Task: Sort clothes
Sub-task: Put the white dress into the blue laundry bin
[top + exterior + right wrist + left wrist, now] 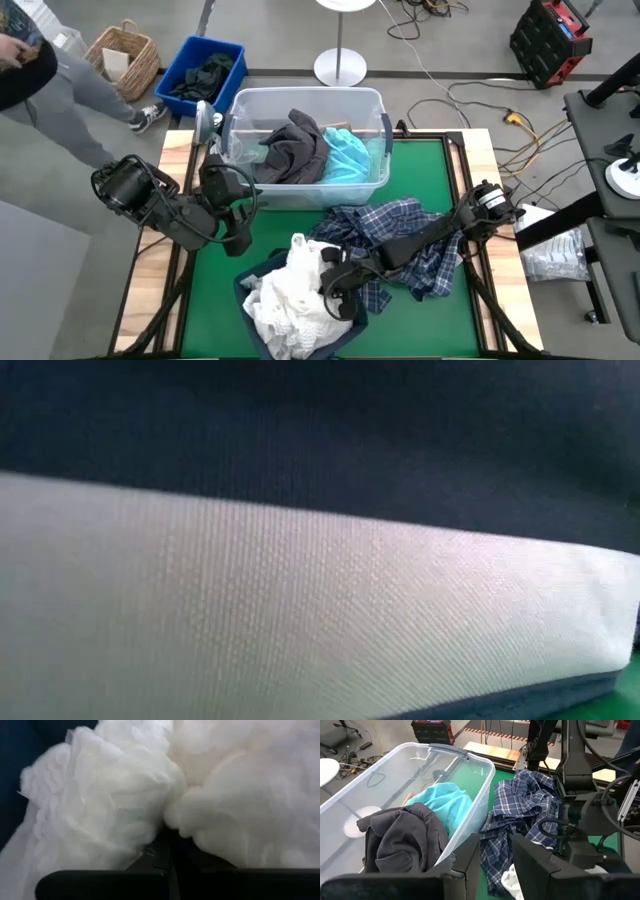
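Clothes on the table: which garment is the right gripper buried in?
The white garments in the navy bin; the right gripper is shut in them, while the plaid shirt lies under its arm.

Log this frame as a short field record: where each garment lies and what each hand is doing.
white clothes: heaped in navy bin, near table edge
plaid shirt: on green mat, under right arm
dark grey garment: in clear tub
teal garment: in clear tub, beside the grey
right hand: shut, buried in white clothes
left hand: part open, holding nothing, beside tub
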### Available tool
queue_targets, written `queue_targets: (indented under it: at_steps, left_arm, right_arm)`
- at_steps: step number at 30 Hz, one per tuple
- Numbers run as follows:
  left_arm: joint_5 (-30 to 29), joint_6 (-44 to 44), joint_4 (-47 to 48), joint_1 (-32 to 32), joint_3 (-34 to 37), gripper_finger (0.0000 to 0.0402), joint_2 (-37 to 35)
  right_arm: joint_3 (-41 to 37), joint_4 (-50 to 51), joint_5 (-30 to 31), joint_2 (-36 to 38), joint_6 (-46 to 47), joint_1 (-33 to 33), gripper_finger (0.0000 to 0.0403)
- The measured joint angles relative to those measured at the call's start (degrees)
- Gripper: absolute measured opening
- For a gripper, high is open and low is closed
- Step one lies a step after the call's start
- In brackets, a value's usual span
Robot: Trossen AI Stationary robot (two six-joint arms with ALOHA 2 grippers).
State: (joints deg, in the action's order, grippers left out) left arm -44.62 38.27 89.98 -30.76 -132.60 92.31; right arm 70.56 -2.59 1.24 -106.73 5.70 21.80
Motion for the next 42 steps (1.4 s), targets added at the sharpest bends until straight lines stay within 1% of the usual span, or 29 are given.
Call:
queue_targets:
  at_steps: [3, 6, 9, 13, 15, 17, 22, 26, 27, 29, 31, 32, 38, 39, 42]
  left_arm:
    - [-0.02, 0.4, 0.01, 0.0, 0.0, 0.0096, 0.0]
    - [-0.02, 0.41, 0.02, 0.0, 0.0, 0.0096, 0.08]
    - [0.0, 0.34, 0.03, 0.0, 0.0, 0.0096, 0.35]
    - [0.02, 0.03, 0.01, 0.0, 0.05, 0.0096, 0.57]
    - [0.02, -0.01, 0.03, 0.0, 0.16, 0.0096, 0.55]
    - [0.02, -0.04, 0.03, 0.0, 0.41, 0.0096, 0.55]
    - [0.04, 0.08, 0.03, 0.0, 1.18, 0.0096, 0.52]
    - [0.58, 1.14, 0.05, -0.04, 2.88, 0.0096, 0.55]
    - [1.51, 1.62, 0.05, -0.04, 3.28, 0.0096, 0.55]
    - [4.07, 2.23, 0.01, -0.14, 4.08, 0.0096, 0.55]
    - [5.51, 3.47, 0.03, -0.38, 5.22, 0.0096, 0.55]
    - [5.66, 4.08, -0.03, -0.62, 5.92, 0.0096, 0.55]
    - [6.67, 5.43, 0.0, -2.09, 9.73, 0.0096, 0.44]
    - [6.69, 5.87, 0.04, -2.3, 10.43, 0.0096, 0.44]
    - [6.86, 6.62, 0.02, -3.06, 12.21, 0.0096, 0.42]
  right_arm:
    - [-0.33, 2.19, 0.12, 0.06, 0.44, 0.0, 0.0009]
    - [1.01, 4.79, 0.16, 0.53, 3.04, 0.19, 0.0009]
    - [3.9, 7.49, 0.45, 1.12, 4.34, 0.46, 0.0009]
    - [9.5, 10.87, 1.16, 2.14, 3.19, 0.44, 0.0009]
    - [12.5, 12.87, 3.28, 2.33, 1.91, 0.44, 0.0009]
    - [15.28, 15.2, 4.1, 2.33, -0.2, 0.36, 0.0009]
    - [19.89, 16.26, 8.58, 2.33, -1.19, 0.16, 0.0009]
    - [21.34, 16.17, 15.46, 2.33, -0.72, -0.41, 0.0009]
    - [21.3, 16.19, 17.06, 2.33, -0.03, -0.91, 0.0009]
    - [20.99, 16.15, 18.16, 1.83, 2.21, -2.36, 0.0009]
    - [20.63, 16.17, 17.28, 0.4, 3.69, -3.67, 0.0009]
    - [20.56, 16.01, 15.48, -0.45, 3.79, -4.19, 0.0009]
    - [20.95, 12.92, 0.37, -6.64, 3.73, -3.58, 0.0009]
    - [21.14, 12.09, -0.78, -7.88, 3.73, -3.19, 0.0009]
    - [21.74, 11.81, -1.02, -11.52, 3.91, -2.31, 0.0009]
